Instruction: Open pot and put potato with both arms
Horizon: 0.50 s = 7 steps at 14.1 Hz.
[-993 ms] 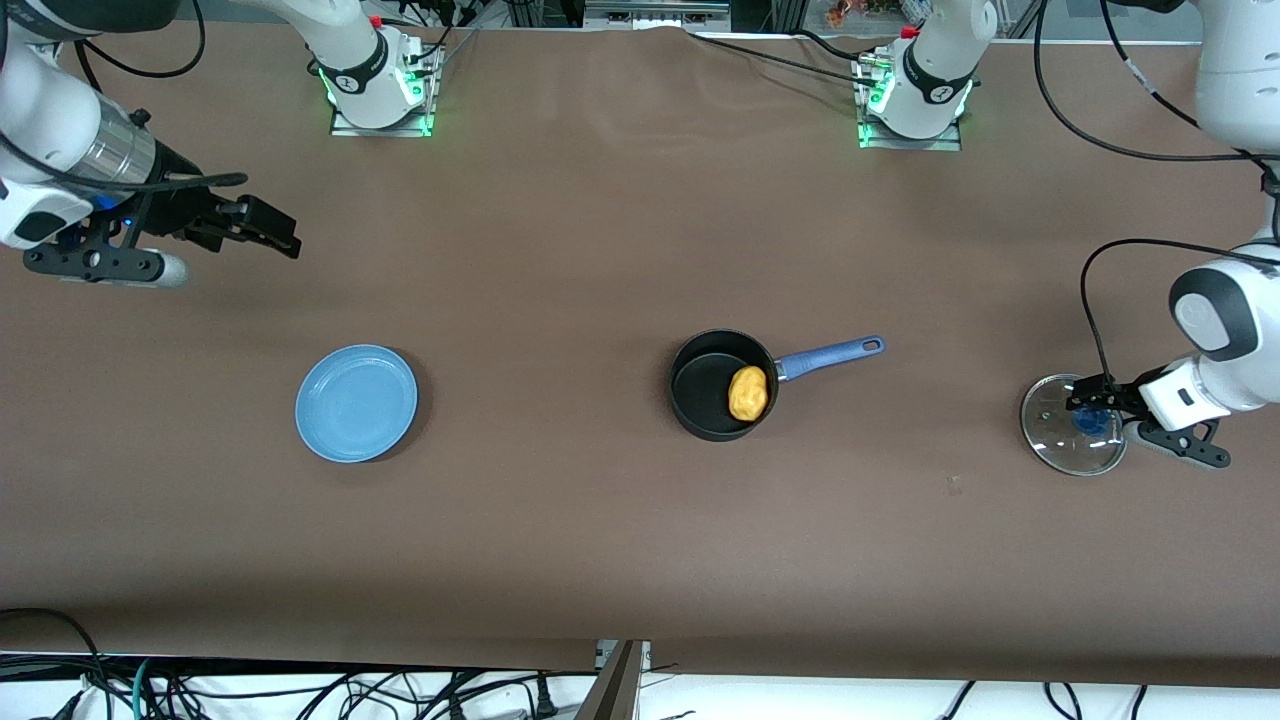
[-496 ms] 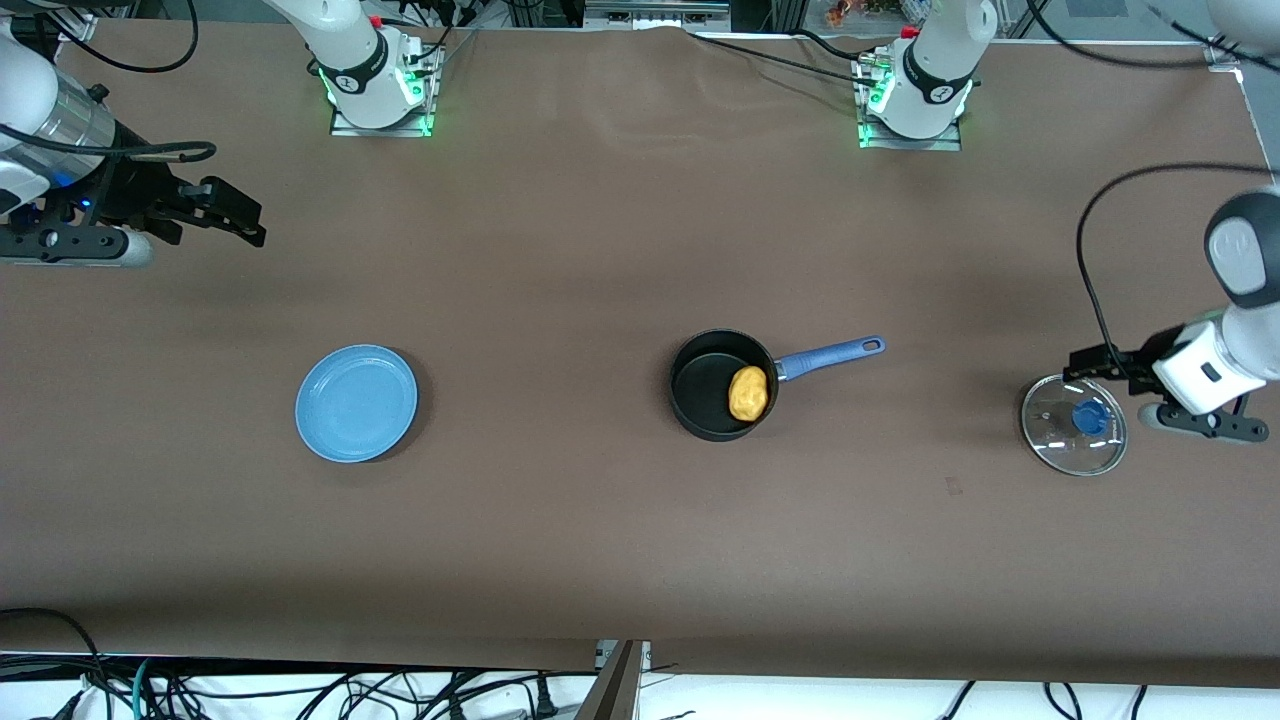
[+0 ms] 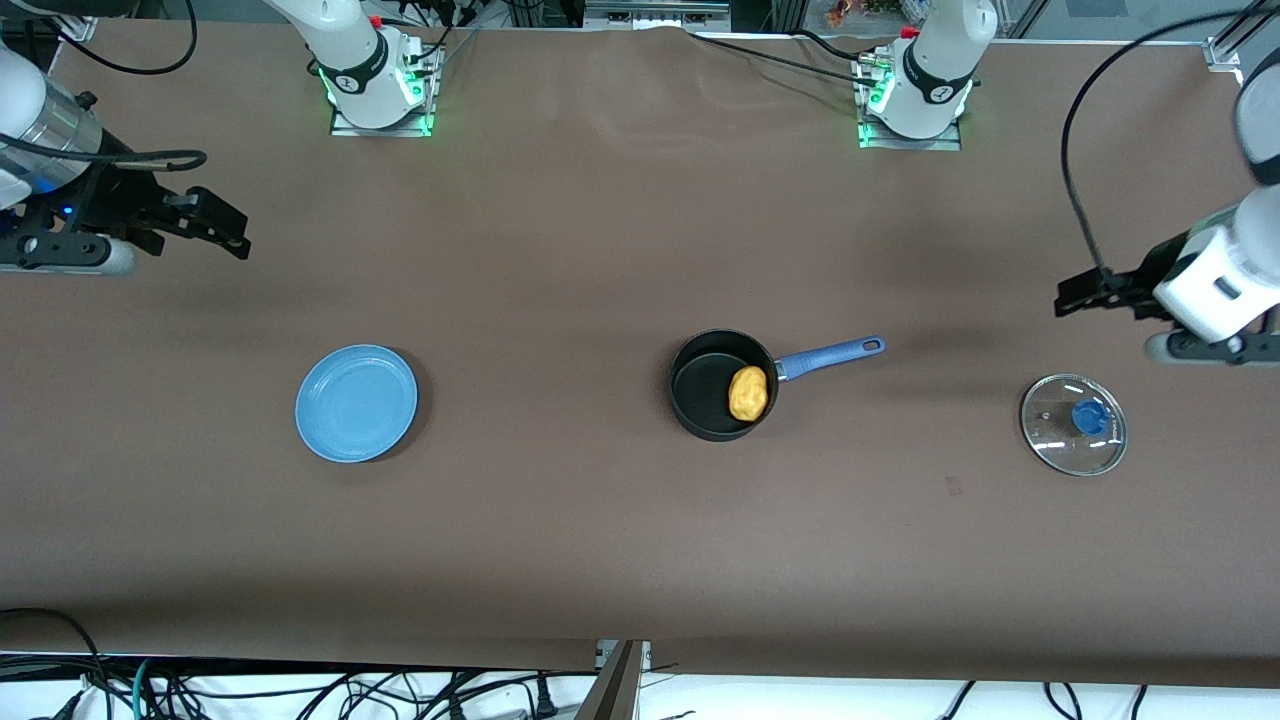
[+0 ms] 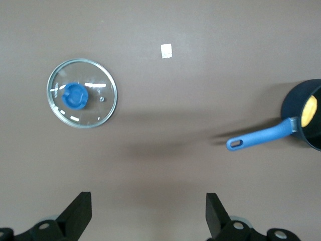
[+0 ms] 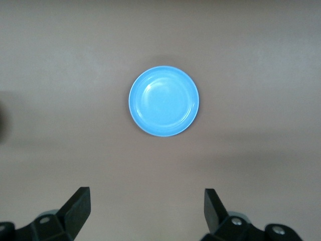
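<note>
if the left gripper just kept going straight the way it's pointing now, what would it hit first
Probably bare table. The open left gripper points down between the glass lid and the pot, touching neither, though the exact depth is unclear.

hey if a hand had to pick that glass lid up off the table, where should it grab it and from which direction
Probably by the blue knob at the middle of the lid, coming straight down from above. The lid lies flat on the table with the knob facing up, and its glass rim sits too low to get fingers under. The open left hand is the closest.
</note>
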Available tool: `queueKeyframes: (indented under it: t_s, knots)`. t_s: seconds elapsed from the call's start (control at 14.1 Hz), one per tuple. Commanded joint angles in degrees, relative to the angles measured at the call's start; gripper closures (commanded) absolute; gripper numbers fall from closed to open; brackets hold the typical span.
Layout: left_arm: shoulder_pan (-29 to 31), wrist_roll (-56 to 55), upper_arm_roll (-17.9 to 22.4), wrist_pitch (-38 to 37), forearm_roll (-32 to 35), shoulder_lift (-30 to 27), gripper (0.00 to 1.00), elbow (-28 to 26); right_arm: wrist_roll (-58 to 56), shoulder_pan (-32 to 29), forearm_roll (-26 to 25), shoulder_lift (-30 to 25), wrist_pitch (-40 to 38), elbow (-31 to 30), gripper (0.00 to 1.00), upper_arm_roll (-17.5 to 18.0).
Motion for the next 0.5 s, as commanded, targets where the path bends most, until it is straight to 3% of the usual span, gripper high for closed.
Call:
queueKeyframes:
  t_s: [0.0,0.43]
  knots:
    - [0.11,-3.78,-0.22,-5.35,0.41,-0.51,0.00,3.82,-0.67,-0.28,-2.65,1.33,-0.64,2.57,0.00,1.30]
    - [-0.33,-3.52,-1.45,-6.24,0.41,-0.43,0.00,4.79,0.39,-0.27,-1.52,1.86,-0.21,2.13,0.00,1.21]
